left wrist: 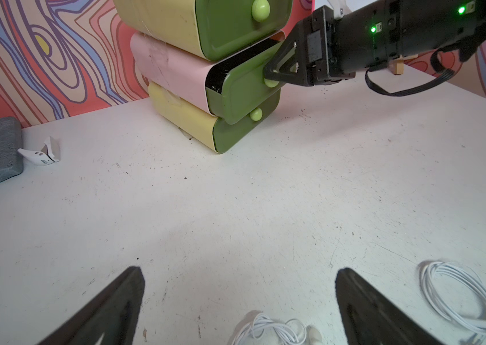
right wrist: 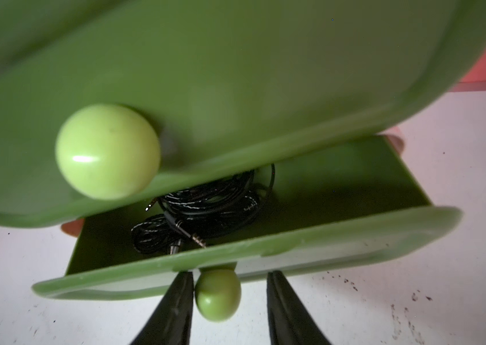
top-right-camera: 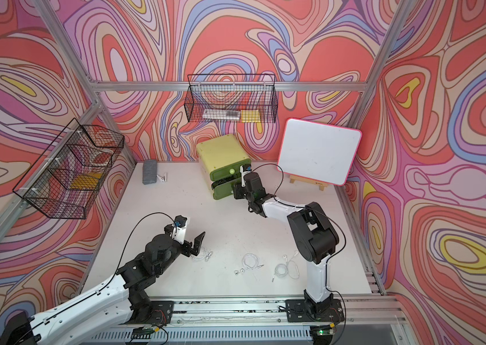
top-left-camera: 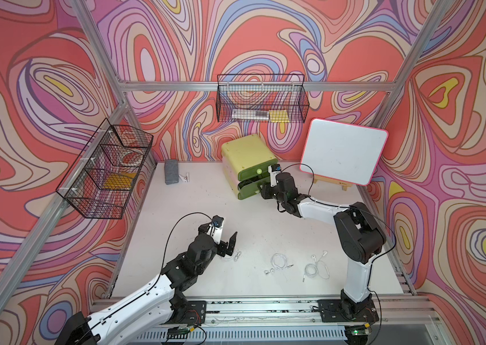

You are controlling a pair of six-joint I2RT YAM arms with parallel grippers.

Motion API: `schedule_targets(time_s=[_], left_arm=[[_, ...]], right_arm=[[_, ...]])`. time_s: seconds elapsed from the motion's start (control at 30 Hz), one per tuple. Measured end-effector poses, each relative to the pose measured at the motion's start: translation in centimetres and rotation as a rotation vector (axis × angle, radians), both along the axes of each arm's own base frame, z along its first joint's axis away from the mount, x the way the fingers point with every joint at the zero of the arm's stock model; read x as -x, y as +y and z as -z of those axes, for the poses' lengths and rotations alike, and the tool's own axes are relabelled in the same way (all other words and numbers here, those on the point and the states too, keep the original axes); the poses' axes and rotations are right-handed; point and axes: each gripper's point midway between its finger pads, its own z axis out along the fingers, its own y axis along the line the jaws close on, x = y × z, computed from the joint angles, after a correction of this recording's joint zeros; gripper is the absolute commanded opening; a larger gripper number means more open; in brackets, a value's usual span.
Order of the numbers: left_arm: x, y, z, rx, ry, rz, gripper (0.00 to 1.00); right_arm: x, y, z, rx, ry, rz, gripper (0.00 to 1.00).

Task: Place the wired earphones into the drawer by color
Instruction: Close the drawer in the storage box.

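My right end effector [right wrist: 229, 273] straddles the knob [right wrist: 217, 294] of the open middle drawer [right wrist: 355, 230], jaws parted, one finger touching it. Black earphones [right wrist: 200, 215] lie inside. My left end effector [left wrist: 240, 269] hangs spread over white earphones [left wrist: 268, 330].

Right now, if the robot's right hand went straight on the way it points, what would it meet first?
Most likely the knob of the middle drawer, which sits between the right hand's fingers; directly behind it is the part-open drawer front.

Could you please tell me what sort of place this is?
Probably a robotics lab test cell: a silver aluminium-profile frame, swirly printed backdrop walls, and two black-and-white robot arms bolted to a metal rail.
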Motion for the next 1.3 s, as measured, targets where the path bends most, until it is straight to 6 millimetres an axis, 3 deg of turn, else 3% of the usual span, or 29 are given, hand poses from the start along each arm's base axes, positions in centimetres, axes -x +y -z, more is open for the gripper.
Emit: schedule_targets(time_s=[0.53,0.9,1.3], left_arm=[[0.0,0.1,0.1,-0.002,-0.003,-0.006,0.99],[-0.1,0.1,0.1,-0.002,-0.004,-0.006,0.99],[-0.4,0.7,0.6,-0.017,0.006,-0.045,0.99]], right_arm=[[-2.2,0.9,-0.4,-0.025,-0.061,0.015,0.42],[-2.4,1.0,-0.2,-0.031,-0.072,0.015,0.44],[1.4,-1.0,1.2,-0.029,-0.017,0.02,0.55]])
